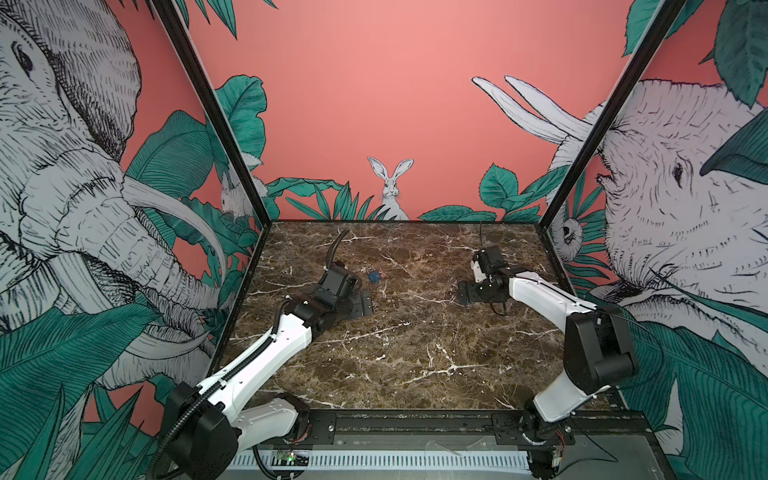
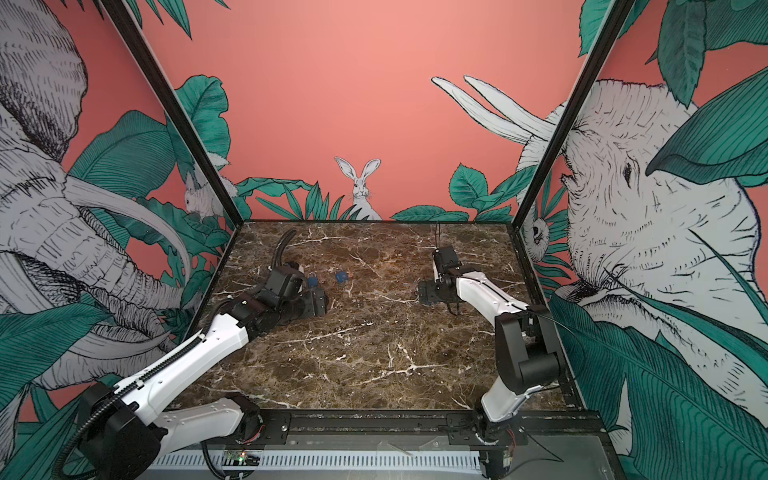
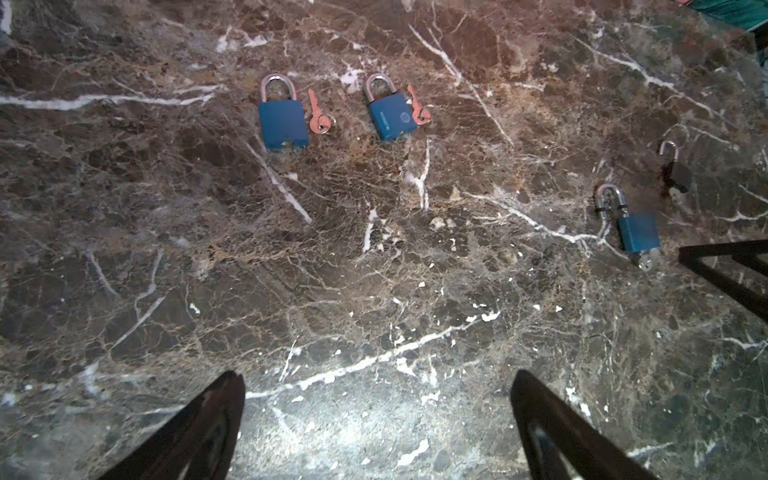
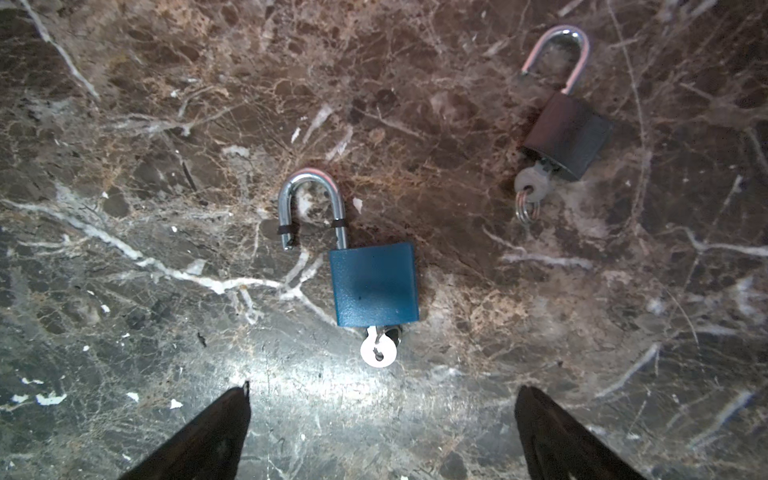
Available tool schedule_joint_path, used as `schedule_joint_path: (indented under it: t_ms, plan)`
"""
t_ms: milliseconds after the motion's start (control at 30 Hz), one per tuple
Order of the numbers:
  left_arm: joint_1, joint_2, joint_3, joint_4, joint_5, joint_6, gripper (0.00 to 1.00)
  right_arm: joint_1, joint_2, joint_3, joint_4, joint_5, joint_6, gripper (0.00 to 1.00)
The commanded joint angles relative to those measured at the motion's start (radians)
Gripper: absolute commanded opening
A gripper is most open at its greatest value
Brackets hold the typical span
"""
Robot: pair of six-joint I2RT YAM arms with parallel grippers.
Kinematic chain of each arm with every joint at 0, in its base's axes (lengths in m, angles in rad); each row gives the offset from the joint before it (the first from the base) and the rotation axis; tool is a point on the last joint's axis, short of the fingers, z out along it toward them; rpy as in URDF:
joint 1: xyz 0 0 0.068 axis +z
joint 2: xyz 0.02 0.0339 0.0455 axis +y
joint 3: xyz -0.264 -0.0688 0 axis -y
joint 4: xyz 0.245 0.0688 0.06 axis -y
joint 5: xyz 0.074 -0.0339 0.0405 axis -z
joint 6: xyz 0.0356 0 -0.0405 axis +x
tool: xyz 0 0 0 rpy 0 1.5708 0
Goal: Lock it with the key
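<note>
My left claw (image 3: 377, 376), right claw (image 4: 384, 386): spread, empty. Two shut padlocks (image 3: 284, 122) done, I reckon; open blue padlock (image 4: 374, 286) and dark padlock (image 4: 567, 135) beside it to go.

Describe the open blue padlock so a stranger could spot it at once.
On the marble table, two open padlocks lie before the right claw. Take the blue one, a silver key in its base. Its neighbour is dark; the other blue padlocks are shut, keys lying beside them.
</note>
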Motion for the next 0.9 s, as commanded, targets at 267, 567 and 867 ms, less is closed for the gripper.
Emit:
schedule_joint_path:
  t_ms: [267,567,867]
  plan:
    - [-0.022,-0.013,-0.010,0.114,-0.204,-0.035,0.99,-0.001,0.128,0.051,0.016,0.001,-0.044,0.90]
    - [-0.020,-0.066,-0.053,0.165,-0.256,0.023,0.99,-0.001,0.204,0.106,0.014,-0.006,-0.040,0.78]
    - [-0.020,-0.108,-0.040,0.121,-0.301,0.047,0.99,0.001,0.255,0.154,-0.023,0.015,-0.044,0.74]
